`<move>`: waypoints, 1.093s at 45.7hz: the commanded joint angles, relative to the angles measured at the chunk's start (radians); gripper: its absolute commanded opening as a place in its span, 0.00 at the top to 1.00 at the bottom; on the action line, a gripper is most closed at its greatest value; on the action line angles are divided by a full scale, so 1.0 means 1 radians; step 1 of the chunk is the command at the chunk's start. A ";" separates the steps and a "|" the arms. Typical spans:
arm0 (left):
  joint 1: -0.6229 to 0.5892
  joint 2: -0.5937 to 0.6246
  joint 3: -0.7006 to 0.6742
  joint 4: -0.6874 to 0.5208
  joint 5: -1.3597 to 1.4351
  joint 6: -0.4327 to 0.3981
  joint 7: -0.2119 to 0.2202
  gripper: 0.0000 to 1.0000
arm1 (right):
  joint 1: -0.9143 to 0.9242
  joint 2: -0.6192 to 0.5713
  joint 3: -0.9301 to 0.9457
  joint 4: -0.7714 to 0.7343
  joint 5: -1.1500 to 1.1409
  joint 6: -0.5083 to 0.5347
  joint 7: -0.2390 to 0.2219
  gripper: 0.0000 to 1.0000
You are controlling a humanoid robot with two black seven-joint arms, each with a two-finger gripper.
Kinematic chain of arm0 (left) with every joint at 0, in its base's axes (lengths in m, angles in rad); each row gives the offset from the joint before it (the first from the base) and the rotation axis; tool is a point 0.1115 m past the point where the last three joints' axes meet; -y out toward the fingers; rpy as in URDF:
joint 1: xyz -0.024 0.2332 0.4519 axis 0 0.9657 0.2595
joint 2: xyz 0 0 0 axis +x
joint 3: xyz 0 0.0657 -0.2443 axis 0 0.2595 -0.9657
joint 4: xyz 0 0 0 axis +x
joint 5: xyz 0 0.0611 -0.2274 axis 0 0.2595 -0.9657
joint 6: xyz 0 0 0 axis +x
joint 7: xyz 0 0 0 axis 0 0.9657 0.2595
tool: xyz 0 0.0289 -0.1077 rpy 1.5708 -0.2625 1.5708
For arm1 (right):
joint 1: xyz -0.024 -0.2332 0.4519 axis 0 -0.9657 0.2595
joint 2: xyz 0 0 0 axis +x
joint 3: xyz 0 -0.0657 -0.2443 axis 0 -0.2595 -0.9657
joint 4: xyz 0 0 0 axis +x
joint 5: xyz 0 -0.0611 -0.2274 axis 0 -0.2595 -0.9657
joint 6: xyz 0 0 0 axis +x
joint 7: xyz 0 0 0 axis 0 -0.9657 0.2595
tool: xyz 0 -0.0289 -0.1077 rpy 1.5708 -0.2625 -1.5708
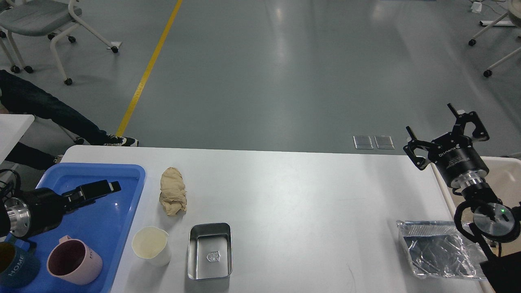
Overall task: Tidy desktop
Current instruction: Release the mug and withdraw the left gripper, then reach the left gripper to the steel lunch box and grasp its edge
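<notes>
The white desktop [309, 195] holds a crumpled beige cloth [173, 197], a white cup [151, 245], an empty rectangular metal tin [210, 251] and a crinkled foil tray [441, 254]. My left gripper [110, 188] hovers over the blue tray [122, 195], pointing right, left of the cloth and beyond the cup. It is dark and seen side-on, so I cannot separate its fingers. My right gripper [441, 133] is open and empty, raised over the desktop's right edge.
A pink mug [73, 260] and a dark blue "HOME" mug [14, 268] stand in the blue tray's near end. A beige bin [508, 179] sits beyond the right edge. A person's legs [49, 110] and chairs are at far left.
</notes>
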 commanded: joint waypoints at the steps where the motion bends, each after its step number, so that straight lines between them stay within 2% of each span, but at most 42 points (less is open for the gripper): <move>1: 0.023 -0.005 0.005 -0.005 -0.004 -0.020 -0.009 0.14 | -0.001 -0.001 0.000 0.000 0.000 0.000 0.000 0.00; 13: 0.151 -0.020 0.005 -0.039 -0.002 -0.021 -0.014 0.14 | 0.001 0.007 -0.001 -0.001 0.000 0.000 0.000 0.00; 31: 0.269 -0.087 0.008 -0.039 0.001 -0.018 -0.009 0.12 | 0.001 0.007 -0.001 -0.001 0.000 0.000 0.000 0.00; 50: 0.275 -0.218 0.006 -0.028 -0.002 -0.001 -0.003 0.12 | -0.001 0.004 -0.001 -0.001 0.000 0.000 0.000 0.00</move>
